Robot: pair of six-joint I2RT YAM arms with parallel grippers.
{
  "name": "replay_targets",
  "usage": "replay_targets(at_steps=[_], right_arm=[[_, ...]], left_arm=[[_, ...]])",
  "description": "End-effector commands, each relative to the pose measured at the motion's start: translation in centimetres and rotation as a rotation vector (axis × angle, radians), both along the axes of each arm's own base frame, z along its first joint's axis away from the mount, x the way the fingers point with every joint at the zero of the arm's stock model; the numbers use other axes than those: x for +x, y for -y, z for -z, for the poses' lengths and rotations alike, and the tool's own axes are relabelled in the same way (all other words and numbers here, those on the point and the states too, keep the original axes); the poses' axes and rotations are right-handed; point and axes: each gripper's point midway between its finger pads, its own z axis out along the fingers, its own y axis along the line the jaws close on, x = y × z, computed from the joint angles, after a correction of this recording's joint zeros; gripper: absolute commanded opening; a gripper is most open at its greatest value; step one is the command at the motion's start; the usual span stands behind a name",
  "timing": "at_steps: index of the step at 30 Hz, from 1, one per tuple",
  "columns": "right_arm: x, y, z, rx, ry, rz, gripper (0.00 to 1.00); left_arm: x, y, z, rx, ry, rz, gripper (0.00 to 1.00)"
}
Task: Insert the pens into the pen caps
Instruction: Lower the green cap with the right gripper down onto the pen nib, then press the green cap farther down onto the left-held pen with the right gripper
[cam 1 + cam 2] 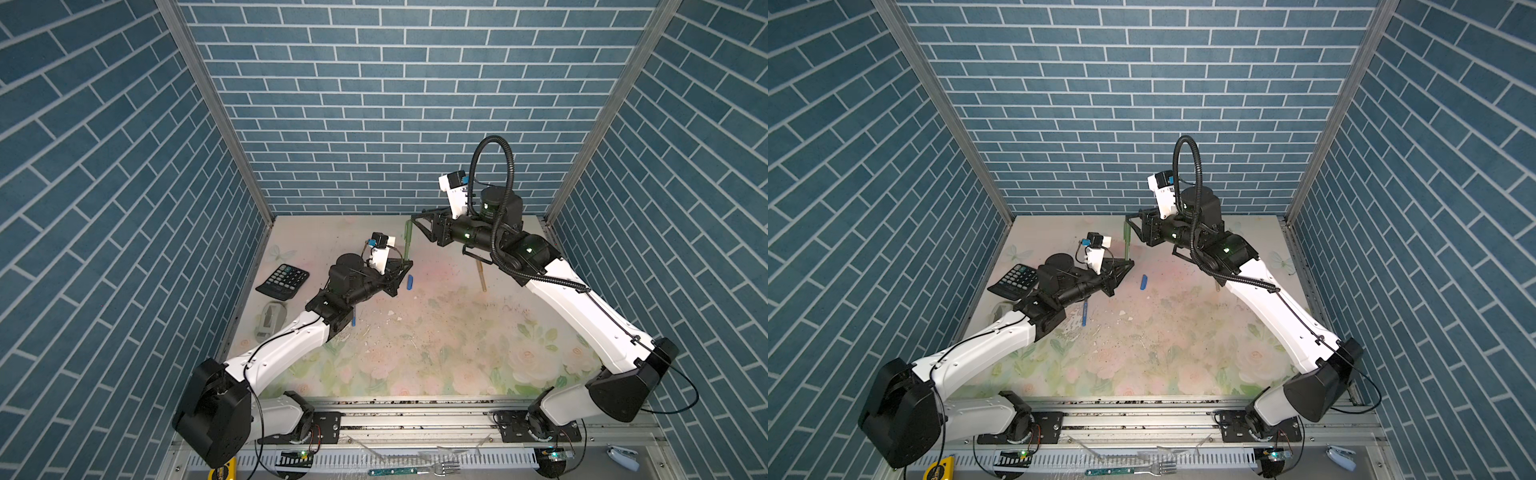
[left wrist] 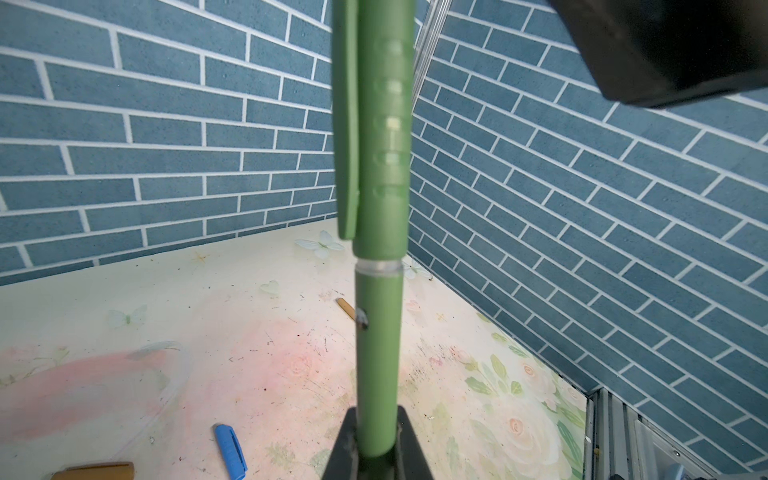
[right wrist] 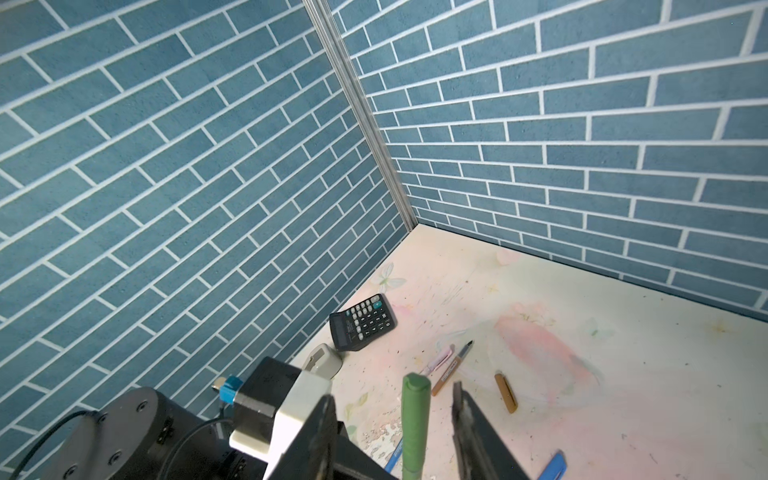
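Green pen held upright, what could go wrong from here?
A clear band shows between the green cap and the barrel of the green pen, so the cap may not be fully seated and could slip off. The right end effector, jaws open, flanks the cap; pulling away crookedly could knock it.

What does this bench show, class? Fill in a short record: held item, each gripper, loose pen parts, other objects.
Held item: green pen, upright, green cap on its top end, a thin clear ring showing between them
Left gripper: shut on the green pen's lower barrel
Right gripper: open, jaws either side of the green cap, not touching it
Loose on table: blue cap, gold cap, uncapped gold pen
Other: calculator
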Motion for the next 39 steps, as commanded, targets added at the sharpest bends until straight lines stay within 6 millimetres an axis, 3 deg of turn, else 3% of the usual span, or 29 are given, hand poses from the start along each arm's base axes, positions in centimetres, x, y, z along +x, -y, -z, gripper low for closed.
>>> replay_targets(at_steps=[1,11,20,27,32,39], right_arm=[[1.5,-0.1,1.4,-0.072,-0.005,0.009,0.43],[1.4,-2.1,2.2,-0.075,-0.062,-0.096,0.34],[1.0,-2.1,3.2,-0.081,-0.101,-0.109,0.25],[0.4,-2.3,4.5,-0.073,-0.156,-0.127,0.23],[0.3,-2.3,4.6,-0.049,-0.161,-0.13,0.12],[-0.4,-2.9,5.4,-0.034,-0.196,-0.167,0.09]], left_arm=[[-0.1,0.2,-0.1,-0.003,0.023,0.021,0.0],[-0.1,0.2,0.0,-0.001,0.018,0.022,0.0],[-0.2,0.2,-0.3,-0.003,0.017,0.02,0.0],[-0.1,0.1,-0.2,-0.001,0.015,0.016,0.0],[-0.1,0.2,-0.1,0.003,0.014,0.017,0.0],[0.5,-0.1,-1.8,-0.018,0.052,-0.018,0.0]])
